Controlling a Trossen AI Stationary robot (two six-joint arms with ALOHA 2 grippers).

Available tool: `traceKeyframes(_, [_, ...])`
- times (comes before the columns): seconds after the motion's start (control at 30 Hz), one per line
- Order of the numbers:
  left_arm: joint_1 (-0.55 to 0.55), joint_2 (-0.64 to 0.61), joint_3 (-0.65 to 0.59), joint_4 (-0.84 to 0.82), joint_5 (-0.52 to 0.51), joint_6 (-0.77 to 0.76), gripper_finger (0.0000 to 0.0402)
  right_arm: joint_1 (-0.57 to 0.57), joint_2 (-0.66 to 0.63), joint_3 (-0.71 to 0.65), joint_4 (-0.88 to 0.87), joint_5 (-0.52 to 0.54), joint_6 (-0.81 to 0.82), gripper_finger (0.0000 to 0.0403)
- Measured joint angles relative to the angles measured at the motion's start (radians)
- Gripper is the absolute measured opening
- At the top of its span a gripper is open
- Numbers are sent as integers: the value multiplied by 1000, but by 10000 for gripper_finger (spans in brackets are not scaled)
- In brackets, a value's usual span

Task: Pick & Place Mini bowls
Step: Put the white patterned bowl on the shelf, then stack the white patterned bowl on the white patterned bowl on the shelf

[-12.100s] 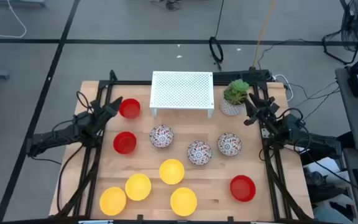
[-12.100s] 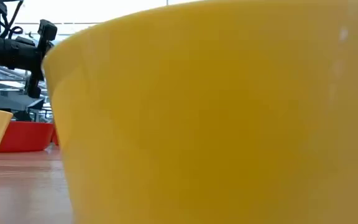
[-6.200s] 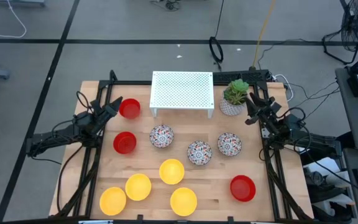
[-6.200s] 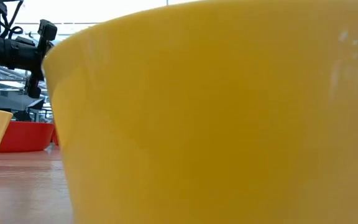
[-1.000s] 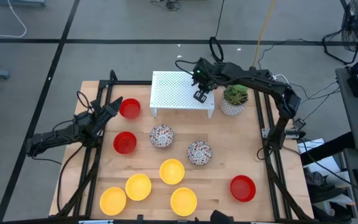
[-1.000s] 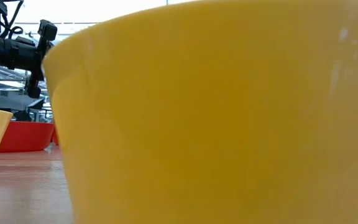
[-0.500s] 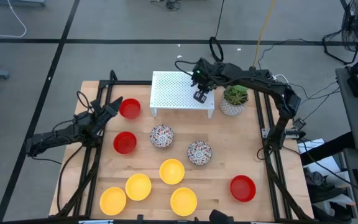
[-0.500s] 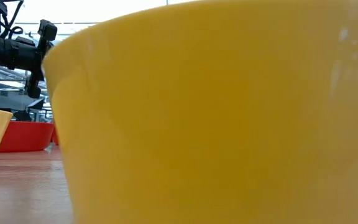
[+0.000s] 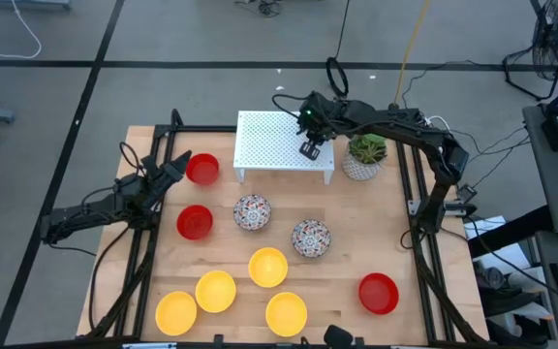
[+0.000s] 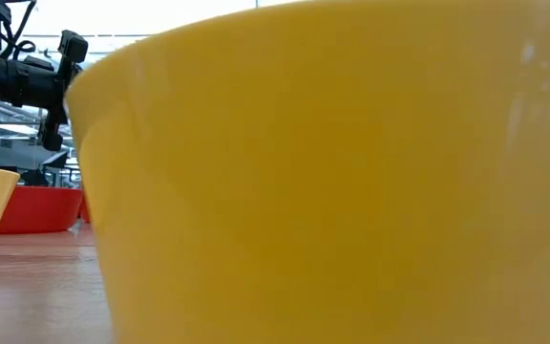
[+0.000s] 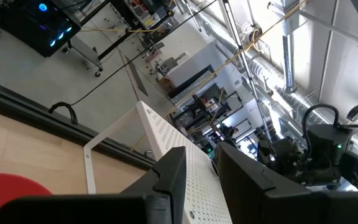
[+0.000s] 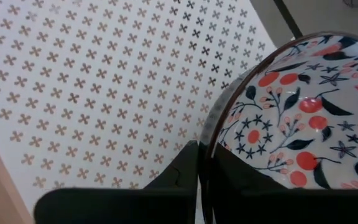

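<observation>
Porcelain in my right gripper (image 9: 311, 148): a floral mini bowl (image 12: 303, 118), its rim pinched between my two fingers, one inside the bowl and one outside, held over the white perforated shelf (image 9: 274, 139) at the table's far side. The other bowls lie on the wooden table (image 9: 342, 267): two floral bowls (image 9: 252, 211) mid-table, four yellow bowls (image 9: 267, 267) toward the near edge, three red bowls (image 9: 201, 170), two on the left and one at the near right. My left gripper (image 9: 172, 174) waits just beside a red bowl, fingers slightly parted, holding nothing. I judge the floral bowl stiff, glossy and breakable, light enough for a rim grip but apt to swing or slip on its glaze. The rim looks the only sound hold; it should go down gently and flat on the shelf. A potted plant (image 9: 364, 153) stands close beside the shelf.
</observation>
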Motion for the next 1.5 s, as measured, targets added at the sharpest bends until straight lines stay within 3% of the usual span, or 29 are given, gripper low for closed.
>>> traceKeyframes(0.23, [0,0,0,0,0,0,93,0,0,0,4,8,0,80])
traceKeyframes(0.43, [0,0,0,0,0,0,93,0,0,0,5,120,-21,135])
traceKeyframes(0.7, [0,0,0,0,0,0,93,62,-90,0,-52,127,22,152])
traceKeyframes(0.8, [0,0,0,0,0,0,93,115,-150,0,-85,50,99,145])
traceKeyframes(0.97, [0,0,0,0,0,0,93,237,-212,-1,-121,-196,247,133])
traceKeyframes(1.13, [0,0,0,0,0,0,93,404,-214,-67,-112,-408,274,134])
traceKeyframes(1.3, [0,0,0,0,0,0,93,571,-213,-226,40,-371,270,133])
traceKeyframes(1.5, [0,0,0,0,0,0,93,690,-212,-429,246,-310,270,143])
